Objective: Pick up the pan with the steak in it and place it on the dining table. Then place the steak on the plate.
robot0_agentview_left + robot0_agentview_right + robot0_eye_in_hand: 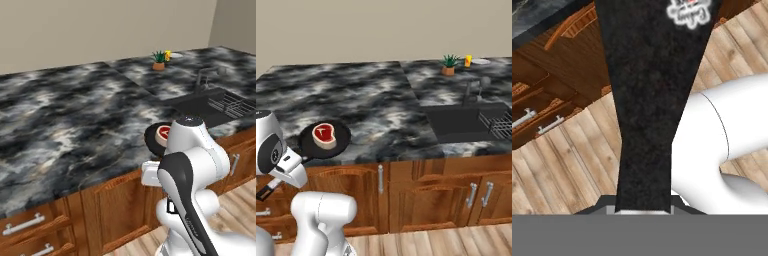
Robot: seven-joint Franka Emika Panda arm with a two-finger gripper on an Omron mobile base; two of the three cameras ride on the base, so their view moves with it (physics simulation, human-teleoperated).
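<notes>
The black pan (342, 143) lies at the front edge of the dark marbled dining table (381, 97), with the red steak (324, 134) flat inside it. From the left, the pan (152, 141) and steak (164, 133) peek out behind my arm. My gripper (287, 167) is just off the table's edge, shut on the pan's handle (646, 100), which runs up between my fingers to a white mark (687, 11). The hand (151, 172) is level with the table's edge. I cannot tell whether the pan rests on the stone. The light-grey plate (480, 61) lies far back right.
A black sink (463, 122) with a faucet (472, 91) and a dish rack (498, 124) is set in the top to the right. A potted plant (448, 64) and a small yellow thing (468, 60) stand near the plate. Wooden cabinet doors (406, 192) and a plank floor lie below.
</notes>
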